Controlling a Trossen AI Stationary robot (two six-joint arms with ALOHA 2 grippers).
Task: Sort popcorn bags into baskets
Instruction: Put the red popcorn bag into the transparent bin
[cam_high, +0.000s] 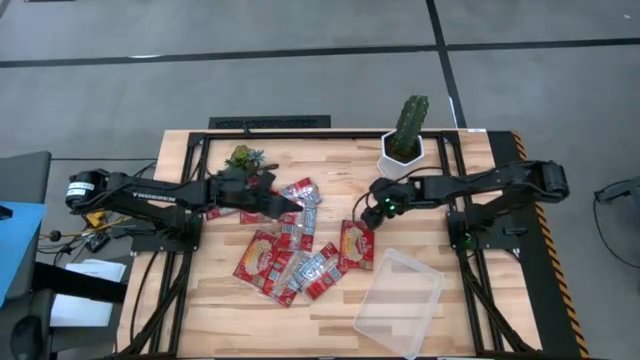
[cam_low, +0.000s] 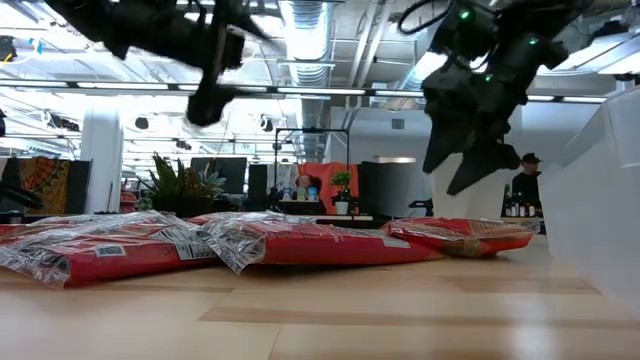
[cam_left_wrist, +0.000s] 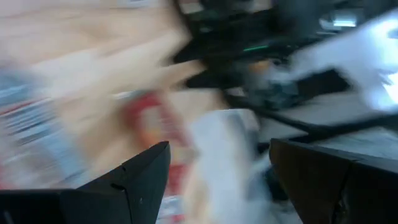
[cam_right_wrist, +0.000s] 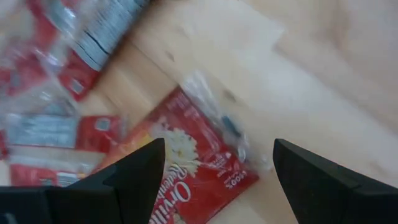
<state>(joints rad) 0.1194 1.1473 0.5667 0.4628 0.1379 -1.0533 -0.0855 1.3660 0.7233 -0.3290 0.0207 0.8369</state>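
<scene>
Several shiny red popcorn bags (cam_high: 290, 255) lie flat in a loose pile on the middle of the wooden table. One bag with a yellow popcorn picture (cam_high: 356, 245) lies apart at the pile's right and shows in the right wrist view (cam_right_wrist: 193, 168). The clear shallow basket (cam_high: 399, 301) sits near the table's front right, with nothing in it. My left gripper (cam_high: 296, 205) hangs open above the pile's far end. My right gripper (cam_high: 366, 212) hangs open above the far edge of the lone bag. Neither holds anything.
A white hexagonal pot with a green cactus (cam_high: 404, 140) stands at the table's far edge, right of centre. A small green plant (cam_high: 244, 157) sits at the far edge near my left arm. Bare wood lies at the table's near left.
</scene>
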